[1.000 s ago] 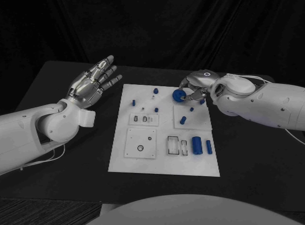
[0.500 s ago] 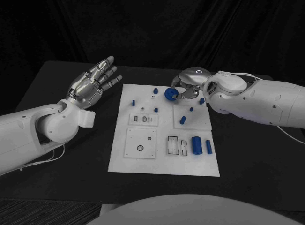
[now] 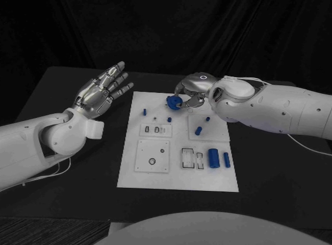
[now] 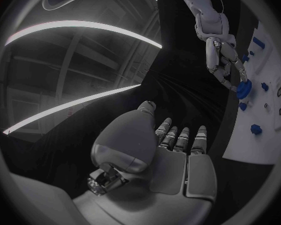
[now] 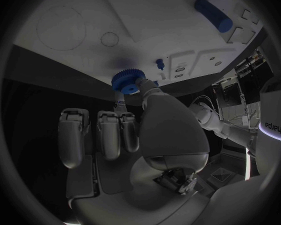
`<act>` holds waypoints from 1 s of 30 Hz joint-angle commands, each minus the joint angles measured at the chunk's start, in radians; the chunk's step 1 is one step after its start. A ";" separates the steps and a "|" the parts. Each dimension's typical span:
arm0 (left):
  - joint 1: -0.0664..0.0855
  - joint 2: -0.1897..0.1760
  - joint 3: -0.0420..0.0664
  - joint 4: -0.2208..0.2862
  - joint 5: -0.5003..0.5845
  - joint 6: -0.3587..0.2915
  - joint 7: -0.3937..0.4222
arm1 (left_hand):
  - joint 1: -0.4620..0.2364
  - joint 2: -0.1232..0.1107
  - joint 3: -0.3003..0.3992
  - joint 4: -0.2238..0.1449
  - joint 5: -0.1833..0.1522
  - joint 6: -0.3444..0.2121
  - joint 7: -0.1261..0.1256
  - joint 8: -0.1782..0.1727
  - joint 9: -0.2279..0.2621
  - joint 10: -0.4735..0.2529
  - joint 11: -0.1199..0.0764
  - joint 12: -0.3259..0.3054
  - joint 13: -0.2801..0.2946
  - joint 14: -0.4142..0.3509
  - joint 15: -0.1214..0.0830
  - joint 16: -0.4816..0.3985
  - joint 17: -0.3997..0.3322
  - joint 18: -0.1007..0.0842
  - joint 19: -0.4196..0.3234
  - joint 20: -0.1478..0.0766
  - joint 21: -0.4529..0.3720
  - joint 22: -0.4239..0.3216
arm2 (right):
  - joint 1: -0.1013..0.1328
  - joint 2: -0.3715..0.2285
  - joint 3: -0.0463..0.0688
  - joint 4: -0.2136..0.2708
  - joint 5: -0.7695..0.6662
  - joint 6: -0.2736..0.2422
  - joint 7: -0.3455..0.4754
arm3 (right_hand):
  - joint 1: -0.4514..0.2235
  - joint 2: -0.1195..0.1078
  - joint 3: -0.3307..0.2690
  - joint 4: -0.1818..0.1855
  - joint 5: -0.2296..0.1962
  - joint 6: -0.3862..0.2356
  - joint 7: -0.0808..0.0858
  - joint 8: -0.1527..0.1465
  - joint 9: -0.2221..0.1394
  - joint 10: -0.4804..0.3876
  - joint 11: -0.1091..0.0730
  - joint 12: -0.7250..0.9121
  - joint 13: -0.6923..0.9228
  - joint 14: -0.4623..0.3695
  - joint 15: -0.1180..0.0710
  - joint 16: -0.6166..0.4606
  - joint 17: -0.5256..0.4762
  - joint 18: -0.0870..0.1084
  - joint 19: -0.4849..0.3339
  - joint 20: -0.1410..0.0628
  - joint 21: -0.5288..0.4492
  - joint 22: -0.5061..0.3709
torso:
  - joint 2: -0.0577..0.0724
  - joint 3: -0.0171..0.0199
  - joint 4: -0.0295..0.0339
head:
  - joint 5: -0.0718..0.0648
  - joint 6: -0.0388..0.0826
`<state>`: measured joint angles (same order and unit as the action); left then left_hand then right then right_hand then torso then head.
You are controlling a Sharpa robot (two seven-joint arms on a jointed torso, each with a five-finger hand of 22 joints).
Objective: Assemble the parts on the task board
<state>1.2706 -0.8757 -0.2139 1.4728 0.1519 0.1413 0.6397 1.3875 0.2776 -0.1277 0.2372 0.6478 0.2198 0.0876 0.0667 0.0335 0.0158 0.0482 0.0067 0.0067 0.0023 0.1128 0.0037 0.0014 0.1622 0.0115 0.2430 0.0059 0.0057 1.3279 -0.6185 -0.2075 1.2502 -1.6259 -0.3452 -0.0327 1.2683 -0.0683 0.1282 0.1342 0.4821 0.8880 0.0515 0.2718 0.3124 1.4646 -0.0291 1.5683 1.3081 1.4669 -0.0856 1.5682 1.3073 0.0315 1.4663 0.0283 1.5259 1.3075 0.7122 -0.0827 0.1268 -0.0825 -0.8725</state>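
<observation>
Over task board (image 3: 179,173) far edge | right robot hand (image 3: 192,92) pinches half-hidden blue gear (image 3: 173,102)

Black table (image 3: 283,173) set against dark, folded curtain (image 3: 210,35) behind it, with long pale light strips (image 4: 84,27) curving across a dim, beamed ceiling (image 4: 97,65) overhead.

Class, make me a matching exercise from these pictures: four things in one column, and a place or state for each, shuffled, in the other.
1. Left hand
2. Right hand
3. Blue gear
4. Large blue cylinder

A. Lying on the white board, near its front right
B. Pinched, above the board's far edge
C. Open, beside the board
D. Holding a part

Pairs: 1-C, 2-D, 3-B, 4-A
</observation>
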 commanded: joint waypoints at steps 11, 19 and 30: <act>-0.002 0.008 0.001 -0.006 -0.001 0.021 0.003 | 0.008 -0.003 0.006 0.001 0.005 -0.002 -0.002 0.004 0.001 0.001 0.009 0.007 0.002 -0.002 0.008 -0.004 -0.001 0.018 -0.006 -0.004 -0.001 -0.002 | 0.003 0.055 0.001 -0.041 0.003 0.058 0.006 | 0.000 0.012 0.008 0.008 -0.019 -0.013 0.003 -0.008 0.219 0.106 0.001 0.003 0.263 0.104 0.001 0.003 0.264 -0.014 0.065 -0.002 -0.006 0.228 | 0.000 -0.0002 0.0012 | -0.002 0.000; -0.003 0.010 0.001 -0.007 -0.001 0.024 0.002 | 0.008 -0.003 0.006 0.001 0.005 -0.002 -0.002 0.004 0.001 0.002 0.010 0.007 0.002 -0.002 0.009 -0.004 -0.001 0.018 -0.006 -0.004 -0.001 -0.002 | 0.003 0.082 0.001 -0.059 0.003 0.077 0.005 | 0.001 0.010 0.013 0.009 -0.028 -0.024 0.006 -0.017 0.214 0.106 0.003 0.003 0.263 0.104 0.003 0.003 0.264 -0.013 0.063 0.001 -0.009 0.226 | 0.000 0.0000 0.0005 | -0.001 0.000; -0.004 0.012 0.001 -0.012 -0.001 0.026 0.000 | 0.008 -0.003 0.006 0.001 0.005 -0.002 -0.001 0.005 0.001 0.002 0.011 0.008 0.002 -0.002 0.009 -0.004 -0.001 0.018 -0.006 -0.004 -0.001 -0.002 | 0.003 0.094 0.001 -0.071 0.003 0.090 0.004 | -0.008 -0.004 0.035 0.021 -0.051 -0.105 0.017 -0.108 0.144 0.106 0.013 0.003 0.263 0.104 0.012 0.003 0.264 -0.010 0.056 0.011 -0.020 0.222 | 0.000 0.0004 0.0003 | -0.002 0.000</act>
<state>1.2679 -0.8657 -0.2139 1.4604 0.1518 0.1523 0.6317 1.3875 0.2776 -0.1277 0.2372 0.6478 0.2199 0.0876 0.0667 0.0334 0.0193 0.0516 0.0107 0.0072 -0.0014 0.1164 0.0037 0.0009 0.1621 0.0115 0.2430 0.0059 0.0057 1.3289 -0.5249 -0.2075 1.1802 -1.6221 -0.2724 -0.0278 1.2724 -0.0642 0.1591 0.1533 0.4357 0.7906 0.0667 0.1745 0.4668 1.4643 -0.0216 1.5683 1.3078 1.4667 -0.0783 1.5682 1.3079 0.0315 1.4649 0.0341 1.5090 1.3073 0.7119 -0.0825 0.1271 -0.0838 -0.8725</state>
